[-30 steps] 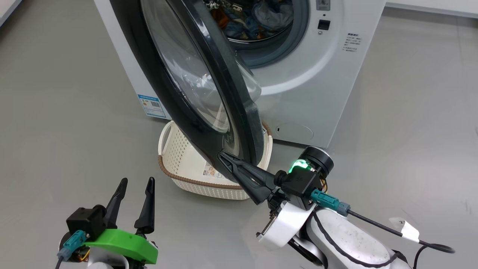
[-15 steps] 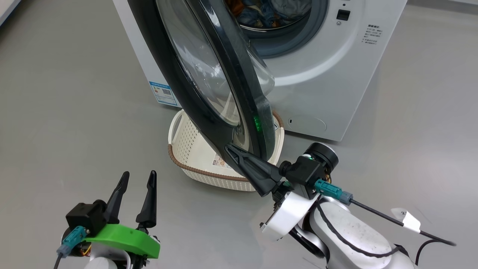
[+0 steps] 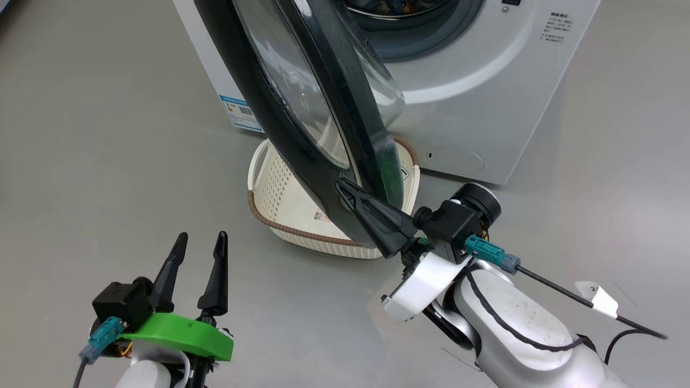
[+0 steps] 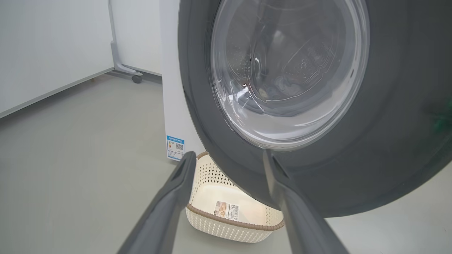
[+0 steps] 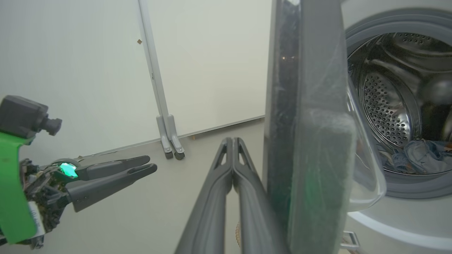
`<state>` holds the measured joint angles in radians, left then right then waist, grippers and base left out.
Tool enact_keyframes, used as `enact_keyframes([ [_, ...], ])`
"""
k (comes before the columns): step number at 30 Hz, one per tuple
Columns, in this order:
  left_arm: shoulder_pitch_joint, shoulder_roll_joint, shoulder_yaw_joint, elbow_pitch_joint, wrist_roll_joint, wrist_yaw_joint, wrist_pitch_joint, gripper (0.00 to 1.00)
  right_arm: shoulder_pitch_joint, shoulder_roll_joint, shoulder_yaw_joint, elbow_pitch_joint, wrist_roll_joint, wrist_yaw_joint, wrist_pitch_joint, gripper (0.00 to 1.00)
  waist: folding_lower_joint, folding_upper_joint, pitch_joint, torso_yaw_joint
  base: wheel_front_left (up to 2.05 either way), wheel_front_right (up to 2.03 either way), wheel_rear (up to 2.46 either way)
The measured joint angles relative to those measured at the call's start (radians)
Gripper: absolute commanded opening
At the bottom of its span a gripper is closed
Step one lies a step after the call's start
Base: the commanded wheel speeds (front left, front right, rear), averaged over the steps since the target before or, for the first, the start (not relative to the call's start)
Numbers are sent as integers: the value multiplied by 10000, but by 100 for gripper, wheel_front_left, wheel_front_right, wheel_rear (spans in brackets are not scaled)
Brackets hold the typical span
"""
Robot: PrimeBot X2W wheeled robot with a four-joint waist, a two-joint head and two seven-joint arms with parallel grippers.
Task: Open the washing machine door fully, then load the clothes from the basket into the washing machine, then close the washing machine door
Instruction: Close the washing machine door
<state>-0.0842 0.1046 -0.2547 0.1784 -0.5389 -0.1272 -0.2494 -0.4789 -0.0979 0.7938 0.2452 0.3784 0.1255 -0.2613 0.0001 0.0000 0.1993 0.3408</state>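
The washing machine door (image 3: 259, 97), black-rimmed with a clear glass bowl, stands partly swung out from the white washing machine (image 3: 485, 108). My right gripper (image 3: 340, 186) is shut and empty, its tips at the outer face of the door's lower rim; its fingers run alongside the door (image 5: 286, 106). The clothes (image 5: 416, 158) lie in the steel drum (image 5: 385, 102). The basket (image 3: 280, 188) sits on the floor under the door, only a sticker on its bottom. My left gripper (image 3: 201, 235) hangs open at the lower left, pointing towards the door (image 4: 388, 141) and basket (image 4: 226, 229).
Grey floor spreads all around the machine. A white panel on castored feet (image 5: 169, 141) stands behind, to the machine's left. My left gripper (image 5: 152, 164) shows off to the side in the right wrist view. A black cable (image 3: 566, 293) trails from my right wrist.
The head camera has shifted, so machine, door and basket sit higher and further right. My right gripper stays shut at the door's lower rim. The left stays open.
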Motion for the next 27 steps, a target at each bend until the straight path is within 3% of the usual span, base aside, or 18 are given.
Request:
enact_keyframes([
  [27, -193, -186, 311, -255, -104, 0, -27, 100, -662, -31, -445, 35, 71, 58, 0, 0, 0, 0, 846, -439, 0, 0, 0],
])
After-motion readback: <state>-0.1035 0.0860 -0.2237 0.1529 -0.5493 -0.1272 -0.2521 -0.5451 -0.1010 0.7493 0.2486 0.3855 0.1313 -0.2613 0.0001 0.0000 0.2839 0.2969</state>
